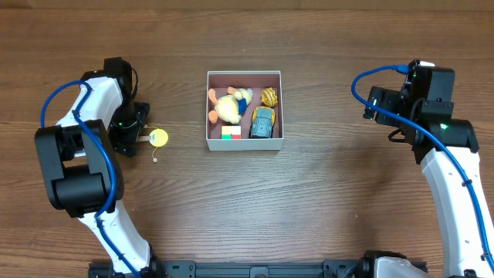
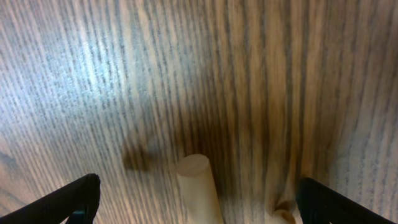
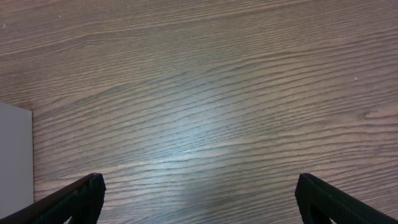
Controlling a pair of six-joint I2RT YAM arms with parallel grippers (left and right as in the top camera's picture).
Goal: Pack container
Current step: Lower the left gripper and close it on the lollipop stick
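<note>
Four toys lay inside the container (image 1: 244, 144), which sat near the middle of the surface (image 1: 324, 201). A yellow plush (image 1: 229, 106) sprawled from its centre toward ten o'clock. A striped orange toy (image 1: 269, 96) took the one o'clock corner, a small blue-grey car (image 1: 263, 123) the four o'clock corner, and a red, white and green block (image 1: 231, 133) lay against the wall at seven o'clock. Little pink floor was left bare.

Out at nine o'clock from the container, apart from it, lay a yellow disc on a wooden stick (image 1: 158, 138). The left end effector (image 2: 202, 202) was just beyond it, fingers spread wide to either side of the stick (image 2: 199, 186) and touching nothing. At three o'clock, well apart, the right end effector (image 3: 199, 199) hung over bare wood, also spread wide and empty, with only an edge of the container at its nine o'clock.

Likely troubles:
- The stick looked round and smooth, so a closing pinch could roll it sideways or squeeze it out.
- Held by the stick, the disc end could swing or droop.
- With so little free floor, the piece might land on the plush or bridge the rim and tip back out.
- A low approach could catch the thin white wall and shove the light box, since nothing braced it.
</note>
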